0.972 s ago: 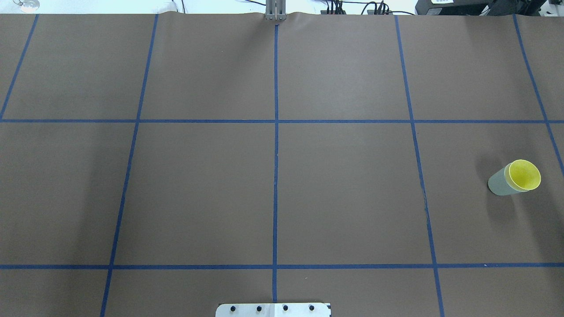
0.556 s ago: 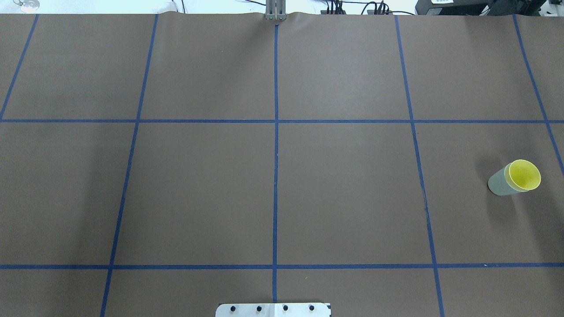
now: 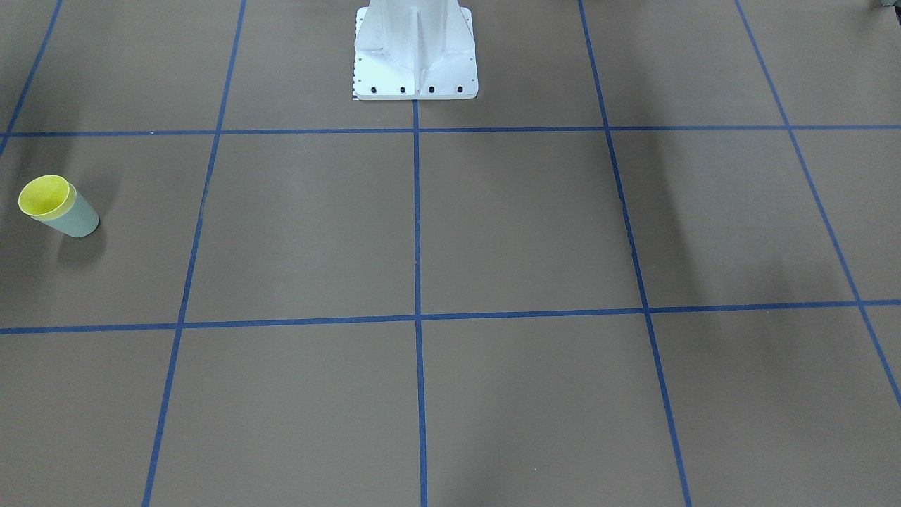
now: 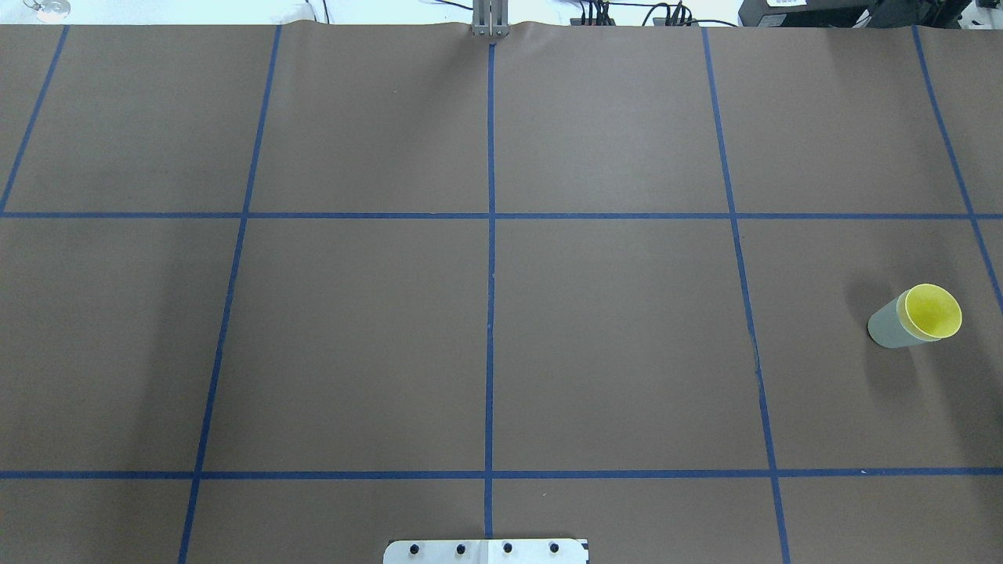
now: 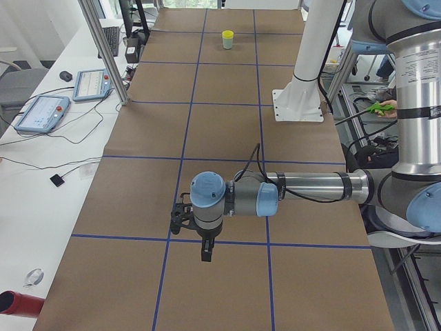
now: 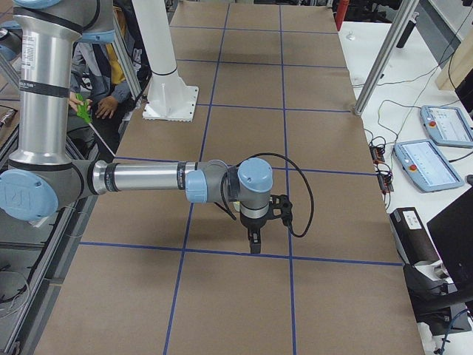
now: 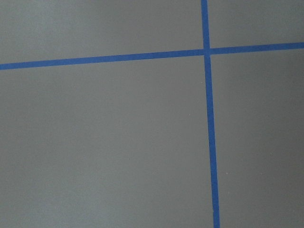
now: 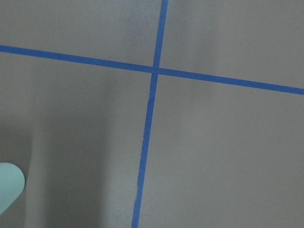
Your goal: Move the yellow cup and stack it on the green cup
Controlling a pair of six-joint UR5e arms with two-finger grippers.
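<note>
The biggest thing is the table [image 4: 627, 352], with a brown cover all over it. Blue tape lines [image 4: 490, 313] cut the brown cover into big squares. At the robot's side of the table stands a white post [image 3: 414, 49] on a flat white foot with bolts in it. The left arm [image 5: 310, 186] is gray with light blue caps, and it reaches out flat over the table. The right arm [image 6: 140, 177] looks the same and reaches out flat too. The left gripper [image 5: 206, 252] is black and points down at the table, close to a blue line. It shows only from the side, so I cannot tell if it is open or closed, but it has hold of nothing. The right gripper [image 6: 254, 242] is black and points down too, just above a blue line. I cannot tell how far open it is, but it holds nothing either. Each wrist camera sees brown cover and a blue cross of tape, and the right one also sees part of the green cup. The green cup [image 4: 885, 325] stands on the table far out on the robot's right side, in the middle row of squares. The yellow cup [image 4: 932, 311] sits inside the green cup, and its yellow rim sticks out at the top. Both cups are well apart from both grippers.
</note>
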